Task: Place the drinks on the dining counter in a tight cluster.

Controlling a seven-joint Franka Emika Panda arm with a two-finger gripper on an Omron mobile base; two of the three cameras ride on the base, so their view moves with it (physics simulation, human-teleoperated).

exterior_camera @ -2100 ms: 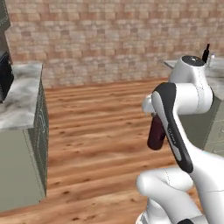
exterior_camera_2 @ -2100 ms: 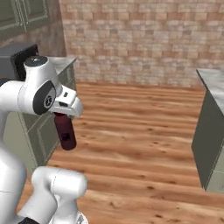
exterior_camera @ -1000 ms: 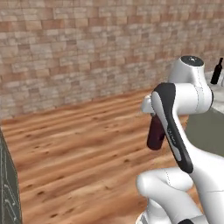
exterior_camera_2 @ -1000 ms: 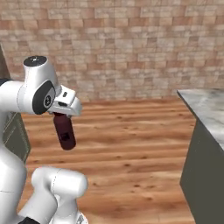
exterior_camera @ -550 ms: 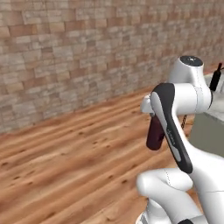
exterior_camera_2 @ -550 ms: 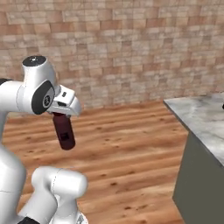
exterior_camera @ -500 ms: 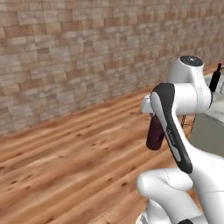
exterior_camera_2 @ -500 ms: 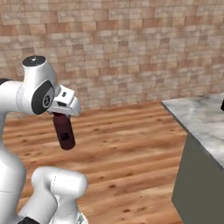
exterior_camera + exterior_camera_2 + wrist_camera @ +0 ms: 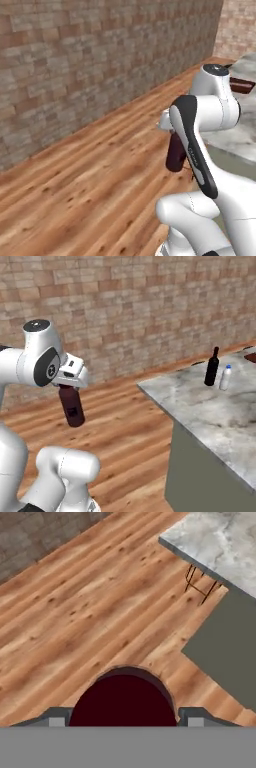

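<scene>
Rendered kitchen with brick wall and plank floor. Stout dark maroon bottle (image 9: 71, 405) hanging upright below the gripper (image 9: 68, 385), clamped at the neck between closed fingers, body dangling free above the floor. Probably held high and close to the white arm to keep it steady and clear of the counter edge while being carried. Same bottle in the left base view (image 9: 176, 151), tucked against the arm's forearm. Looking down along the hand, rounded maroon shoulder of the bottle (image 9: 124, 701) between the two finger tips, wooden boards beneath.

Dining counter (image 9: 200, 406) to the right, grey-veined marble top, plain grey side panel. Corner of it also at the upper right of the hand view (image 9: 220, 542), with thin black stool legs (image 9: 200, 584) beneath the overhang. Bottle well apart from the counter, not yet above it.

On the marble, tall black wine bottle (image 9: 212, 367) and small whitish bottle with blue cap (image 9: 226, 377), both upright, just beside each other and near the far edge. Judged: these two form the start of the cluster, the carried bottle being the third to join them.

No readable label, brand or writing on any bottle; only a dark square patch on the maroon one's side at this resolution
</scene>
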